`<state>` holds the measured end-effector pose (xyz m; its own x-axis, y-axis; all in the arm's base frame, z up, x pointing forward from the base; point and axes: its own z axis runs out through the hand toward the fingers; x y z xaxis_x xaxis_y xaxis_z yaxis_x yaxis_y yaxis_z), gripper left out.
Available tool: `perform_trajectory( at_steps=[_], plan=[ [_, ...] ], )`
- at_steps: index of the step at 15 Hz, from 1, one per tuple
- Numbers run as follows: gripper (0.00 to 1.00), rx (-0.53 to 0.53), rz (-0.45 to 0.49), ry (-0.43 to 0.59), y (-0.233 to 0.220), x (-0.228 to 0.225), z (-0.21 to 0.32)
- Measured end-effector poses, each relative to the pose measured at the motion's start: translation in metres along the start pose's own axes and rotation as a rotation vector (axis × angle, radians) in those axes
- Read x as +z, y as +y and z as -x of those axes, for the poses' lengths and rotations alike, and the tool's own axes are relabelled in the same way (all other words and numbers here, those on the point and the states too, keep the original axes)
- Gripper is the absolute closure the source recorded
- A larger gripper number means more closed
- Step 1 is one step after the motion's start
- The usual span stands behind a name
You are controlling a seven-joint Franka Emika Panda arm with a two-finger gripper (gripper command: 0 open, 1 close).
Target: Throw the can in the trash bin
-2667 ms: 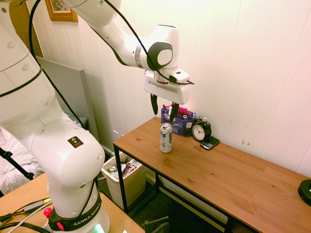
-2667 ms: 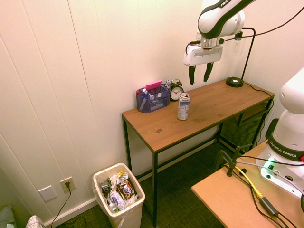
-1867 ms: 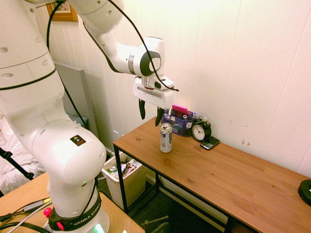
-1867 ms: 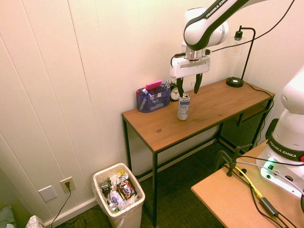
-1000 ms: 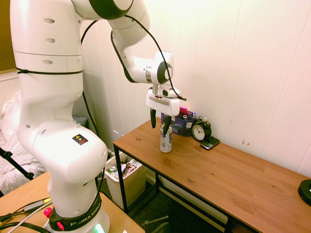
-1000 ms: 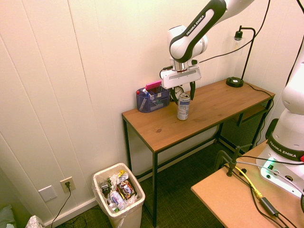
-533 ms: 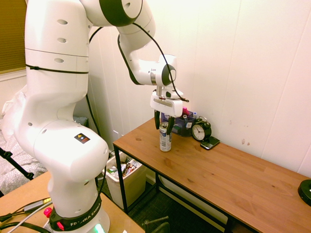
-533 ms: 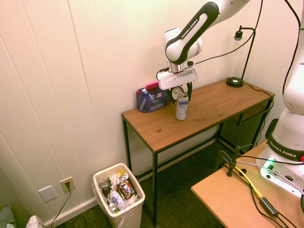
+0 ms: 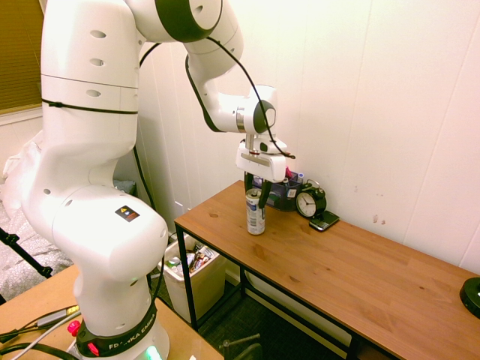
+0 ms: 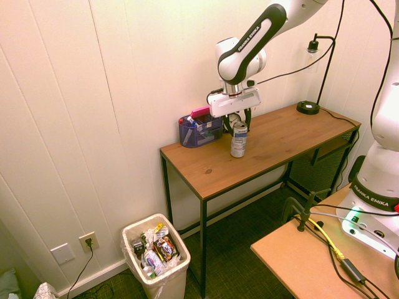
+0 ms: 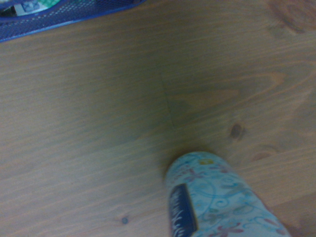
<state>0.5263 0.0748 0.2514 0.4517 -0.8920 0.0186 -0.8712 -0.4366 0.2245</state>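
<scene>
The can (image 9: 256, 212) is standing upright on the wooden table (image 9: 352, 274), near its wall-side end, with the blue organiser box (image 9: 279, 191) at about 1 o'clock from it and the alarm clock (image 9: 310, 202) at about 3 o'clock in the first exterior view. The gripper (image 9: 256, 189) is being held right at the can's top, fingers spread to either side of the rim; the claw is being read as closing.

Step in hand, as judged: the grasp. It is best done by sinking the fingers further down the can's body before closing fully, so the thin wall is not being pinched at the lip, and by closing gently to avoid tipping.

The arm is being reached across from the base, wrist turned straight down.

The trash bin (image 10: 156, 261) is standing on the floor beyond the table's end, already holding rubbish.
</scene>
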Motion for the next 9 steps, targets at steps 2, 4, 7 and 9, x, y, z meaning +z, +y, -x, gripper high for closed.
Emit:
perform_trajectory(
  at_steps=[2,4,7,9],
  plan=[
    [1.0,-0.006,0.003,0.0,-0.001,0.002,0.003],
    [1.0,-0.005,0.001,-0.003,-0.003,0.002,0.004],
    [1.0,-0.001,-0.038,-0.009,-0.007,-0.014,0.004],
    [1.0,-0.04,-0.109,0.001,-0.007,-0.063,0.03]
  ],
)
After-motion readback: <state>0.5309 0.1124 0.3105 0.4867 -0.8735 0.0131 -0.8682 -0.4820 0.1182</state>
